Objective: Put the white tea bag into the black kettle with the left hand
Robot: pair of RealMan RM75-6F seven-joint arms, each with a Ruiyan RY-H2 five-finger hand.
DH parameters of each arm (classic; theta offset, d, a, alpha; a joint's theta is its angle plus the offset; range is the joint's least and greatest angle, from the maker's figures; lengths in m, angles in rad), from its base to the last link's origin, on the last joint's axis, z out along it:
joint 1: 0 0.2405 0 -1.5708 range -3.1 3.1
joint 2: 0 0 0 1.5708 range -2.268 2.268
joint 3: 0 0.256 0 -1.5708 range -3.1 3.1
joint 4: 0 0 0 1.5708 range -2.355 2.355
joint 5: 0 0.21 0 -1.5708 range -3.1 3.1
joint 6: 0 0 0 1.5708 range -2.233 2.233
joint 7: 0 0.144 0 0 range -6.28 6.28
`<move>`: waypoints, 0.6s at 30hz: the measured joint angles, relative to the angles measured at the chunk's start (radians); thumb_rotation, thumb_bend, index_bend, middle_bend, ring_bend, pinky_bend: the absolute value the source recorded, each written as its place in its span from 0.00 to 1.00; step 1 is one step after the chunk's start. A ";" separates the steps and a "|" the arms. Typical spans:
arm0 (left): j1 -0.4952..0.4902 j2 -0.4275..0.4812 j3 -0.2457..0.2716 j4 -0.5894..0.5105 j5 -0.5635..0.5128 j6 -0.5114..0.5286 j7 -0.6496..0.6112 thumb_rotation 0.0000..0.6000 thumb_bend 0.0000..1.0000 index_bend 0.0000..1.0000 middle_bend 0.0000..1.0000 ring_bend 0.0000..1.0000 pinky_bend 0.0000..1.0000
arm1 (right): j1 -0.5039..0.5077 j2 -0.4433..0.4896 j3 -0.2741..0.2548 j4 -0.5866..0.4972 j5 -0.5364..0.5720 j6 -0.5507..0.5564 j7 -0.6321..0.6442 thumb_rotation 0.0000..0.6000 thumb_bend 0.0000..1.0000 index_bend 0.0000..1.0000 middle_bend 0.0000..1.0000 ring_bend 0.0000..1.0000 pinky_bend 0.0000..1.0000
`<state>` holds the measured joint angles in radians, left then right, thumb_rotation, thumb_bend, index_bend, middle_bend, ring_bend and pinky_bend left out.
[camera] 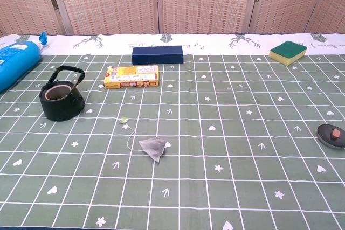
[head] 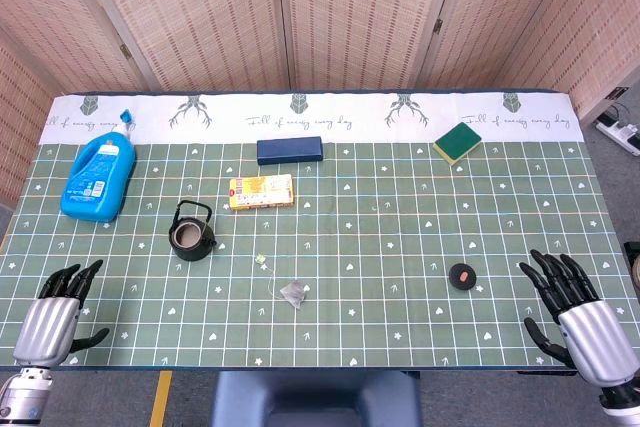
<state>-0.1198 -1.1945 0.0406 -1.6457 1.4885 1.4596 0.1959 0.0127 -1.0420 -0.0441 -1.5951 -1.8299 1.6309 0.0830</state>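
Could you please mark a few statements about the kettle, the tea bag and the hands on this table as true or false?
1. The white tea bag lies on the table, outside the black kettle. True.
2. The left hand holds the tea bag. False: it holds nothing and its fingers are apart, at the near left edge.
3. The kettle's lid is on. False: the kettle is open, and the black lid lies near the right hand.
4. The yellow box lies just in front of the dark blue box. True.
5. The sponge touches the kettle. False: it sits far off, at the far right.
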 measured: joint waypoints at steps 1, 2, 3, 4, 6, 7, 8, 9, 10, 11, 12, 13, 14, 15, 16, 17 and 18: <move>0.000 0.001 -0.001 0.000 0.000 -0.002 -0.003 1.00 0.13 0.00 0.22 0.13 0.17 | 0.001 0.001 0.000 -0.001 0.001 -0.001 0.000 1.00 0.42 0.00 0.00 0.00 0.00; 0.000 0.001 -0.002 0.000 0.000 -0.005 -0.006 1.00 0.13 0.00 0.22 0.13 0.17 | 0.001 0.001 -0.001 -0.001 0.003 -0.002 -0.002 1.00 0.42 0.00 0.00 0.00 0.00; -0.002 0.001 -0.002 0.000 0.001 -0.009 -0.008 1.00 0.13 0.00 0.22 0.13 0.18 | 0.001 0.001 -0.002 -0.002 0.005 -0.002 -0.003 1.00 0.42 0.00 0.00 0.00 0.00; -0.003 0.001 -0.003 0.000 0.003 -0.013 -0.010 1.00 0.13 0.00 0.22 0.13 0.19 | 0.001 0.002 -0.003 -0.003 0.006 -0.002 -0.004 1.00 0.42 0.00 0.00 0.00 0.00; -0.009 -0.001 -0.004 0.003 0.015 -0.017 -0.019 1.00 0.13 0.00 0.21 0.13 0.23 | -0.003 0.002 -0.004 -0.003 0.006 0.005 -0.005 1.00 0.42 0.00 0.00 0.00 0.00; -0.012 -0.003 -0.004 0.006 0.025 -0.017 -0.024 1.00 0.14 0.00 0.21 0.13 0.25 | -0.005 0.002 -0.004 -0.002 0.005 0.011 -0.005 1.00 0.42 0.00 0.00 0.00 0.00; -0.017 -0.006 -0.004 0.013 0.041 -0.018 -0.030 1.00 0.14 0.00 0.20 0.13 0.26 | -0.009 0.002 -0.006 -0.001 0.001 0.022 -0.004 1.00 0.42 0.00 0.00 0.00 0.00; -0.023 -0.007 -0.004 0.018 0.055 -0.021 -0.035 1.00 0.13 0.00 0.21 0.15 0.29 | -0.012 0.002 -0.007 0.000 -0.004 0.031 -0.002 1.00 0.42 0.00 0.00 0.00 0.00; -0.031 -0.009 -0.004 0.022 0.068 -0.026 -0.039 1.00 0.14 0.00 0.25 0.22 0.37 | -0.015 0.002 -0.010 0.002 -0.011 0.042 0.002 1.00 0.42 0.00 0.00 0.00 0.00; -0.044 -0.010 -0.005 0.026 0.085 -0.036 -0.044 1.00 0.14 0.00 0.30 0.28 0.44 | -0.018 0.003 -0.013 0.005 -0.023 0.057 0.011 1.00 0.42 0.00 0.00 0.00 0.00; -0.055 -0.011 -0.007 0.027 0.098 -0.042 -0.050 1.00 0.14 0.00 0.39 0.39 0.56 | -0.020 0.004 -0.017 0.008 -0.033 0.067 0.017 1.00 0.42 0.00 0.00 0.00 0.00; -0.065 -0.012 -0.009 0.028 0.111 -0.047 -0.061 1.00 0.14 0.00 0.53 0.54 0.71 | -0.021 0.005 -0.020 0.011 -0.044 0.073 0.024 1.00 0.42 0.00 0.00 0.00 0.00; -0.075 -0.015 -0.013 0.031 0.123 -0.049 -0.081 1.00 0.14 0.01 0.61 0.62 0.78 | -0.021 0.006 -0.025 0.016 -0.061 0.078 0.034 1.00 0.42 0.00 0.00 0.00 0.00; -0.083 -0.019 -0.017 0.034 0.132 -0.049 -0.101 1.00 0.17 0.06 0.74 0.73 0.87 | -0.020 0.008 -0.030 0.019 -0.074 0.082 0.043 1.00 0.42 0.00 0.00 0.00 0.00; -0.092 -0.024 -0.022 0.040 0.143 -0.048 -0.124 1.00 0.21 0.12 0.82 0.81 0.93 | -0.019 0.010 -0.034 0.024 -0.087 0.086 0.052 1.00 0.42 0.00 0.00 0.00 0.00; -0.104 -0.034 -0.031 0.050 0.158 -0.044 -0.161 1.00 0.26 0.18 0.88 0.86 0.97 | -0.017 0.011 -0.038 0.031 -0.105 0.093 0.062 1.00 0.42 0.00 0.00 0.00 0.00; -0.113 -0.043 -0.039 0.059 0.166 -0.041 -0.190 1.00 0.31 0.24 0.92 0.90 0.99 | -0.016 0.011 -0.041 0.037 -0.119 0.101 0.067 1.00 0.42 0.00 0.00 0.00 0.00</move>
<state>-0.2331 -1.2373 0.0020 -1.5866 1.6547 1.4184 0.0058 -0.0033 -1.0314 -0.0850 -1.5586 -1.9484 1.7315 0.1499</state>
